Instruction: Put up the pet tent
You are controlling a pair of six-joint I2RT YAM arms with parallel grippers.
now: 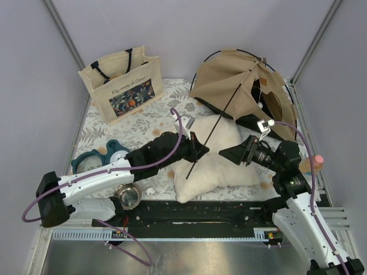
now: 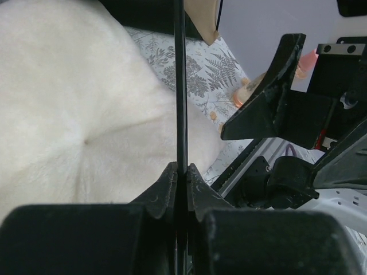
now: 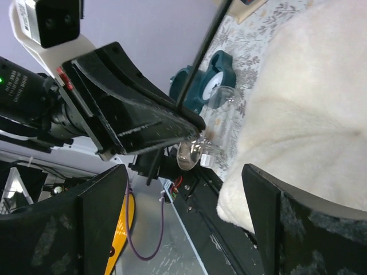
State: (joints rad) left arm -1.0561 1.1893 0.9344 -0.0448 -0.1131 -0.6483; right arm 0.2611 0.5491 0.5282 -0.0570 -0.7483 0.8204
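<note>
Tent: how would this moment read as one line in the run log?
left gripper: shut on tent pole | right gripper: open, empty, near pillow | tent: half up, back right

Overhead, my rig: the white-shelled left arm [image 1: 92, 180] and the white-shelled right arm [image 1: 304, 223], both with chunky black motor joints and a looping purple cable [image 1: 179, 123]. My wrist cameras show matte black wedge-shaped fingers [image 3: 100, 229], scuffed grey along their edges, small silver screws [image 2: 327, 49], red trim and a green indicator light [image 3: 3, 79].
</note>
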